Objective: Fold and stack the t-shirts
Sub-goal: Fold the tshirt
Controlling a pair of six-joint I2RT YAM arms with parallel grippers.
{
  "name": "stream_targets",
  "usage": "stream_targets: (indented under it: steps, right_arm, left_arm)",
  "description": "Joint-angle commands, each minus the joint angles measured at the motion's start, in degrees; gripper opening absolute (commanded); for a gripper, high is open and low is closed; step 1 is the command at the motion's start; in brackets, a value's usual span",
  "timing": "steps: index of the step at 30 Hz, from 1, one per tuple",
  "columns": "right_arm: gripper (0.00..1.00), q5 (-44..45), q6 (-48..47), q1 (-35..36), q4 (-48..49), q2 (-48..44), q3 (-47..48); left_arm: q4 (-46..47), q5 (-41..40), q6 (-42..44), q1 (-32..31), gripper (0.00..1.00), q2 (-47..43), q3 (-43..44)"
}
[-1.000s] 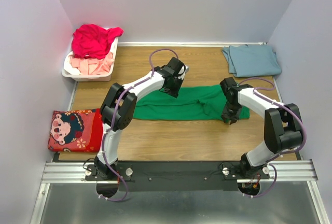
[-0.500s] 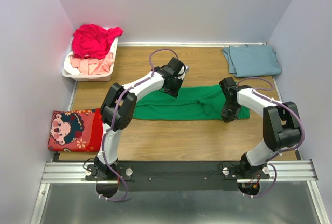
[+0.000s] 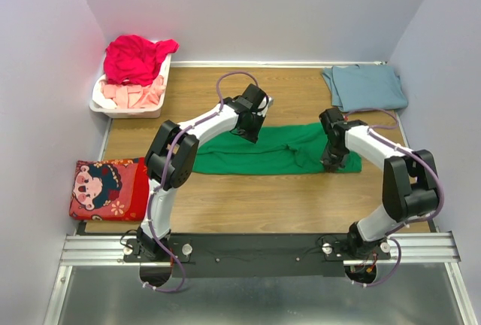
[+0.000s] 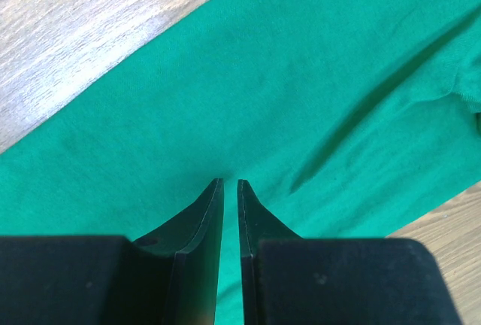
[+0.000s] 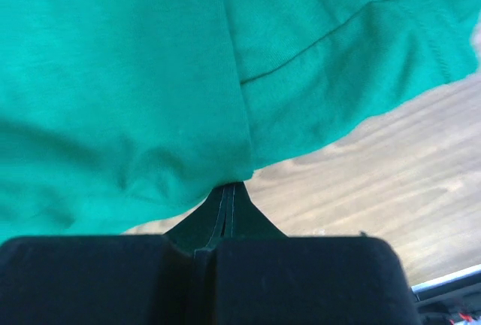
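Left fingers [image 4: 210,208] stand almost closed with a thin slit between them, tips empty over the green t-shirt [image 4: 301,77]. Right fingers [image 5: 214,220] are clenched on its bunched edge above the wooden surface [image 5: 376,167].

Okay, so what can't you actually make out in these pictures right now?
- Left wrist view: whether the left gripper touches the green t-shirt; its own fingers hide the contact.
- Top view: how many pink garments lie in the basket; the magenta-red t-shirt covers them.
- Right wrist view: how much cloth the right gripper holds; the shirt's fold drapes over its tips.
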Motion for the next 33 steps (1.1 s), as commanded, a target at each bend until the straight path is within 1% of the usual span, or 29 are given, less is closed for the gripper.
stream_targets:
  steps: [1, 7, 11, 15, 23, 28, 33]
  right_arm:
    - [0.01, 3.3, -1.1, -0.3, -3.4, -4.7, 6.9]
    - [0.01, 5.4, -2.4, -0.4, -5.6, -3.0, 14.5]
    - [0.01, 7.2, -3.1, -0.3, -5.5, 0.2, 17.4]
    - [0.01, 9.4, -4.4, -0.4, -2.1, 4.5, 20.2]
    - [0.01, 10.2, -7.0, -1.4, 5.2, 13.9, 28.9]
    - [0.01, 10.1, -7.8, -2.0, 6.2, 19.0, 34.8]
    - [0.01, 9.3, -8.5, -2.6, 7.1, 23.0, 37.2]
  left_arm:
    - [-0.2, -0.7, 0.5, -0.3, 0.22, -1.9, 0.3]
    - [-0.3, -0.2, 0.6, -0.3, 0.21, -1.5, 1.6]
    - [0.0, -0.3, 0.6, -0.3, 0.21, -1.6, 2.0]
    - [0.7, 0.1, 0.6, -0.4, 0.21, -1.6, 2.6]
    - [1.7, 0.5, 0.1, -0.6, 0.21, -1.5, 4.0]
    - [1.5, 0.6, -0.3, -0.9, 0.21, -1.2, 4.8]
    - [1.6, 1.3, -0.3, -1.2, 0.2, -0.9, 6.0]
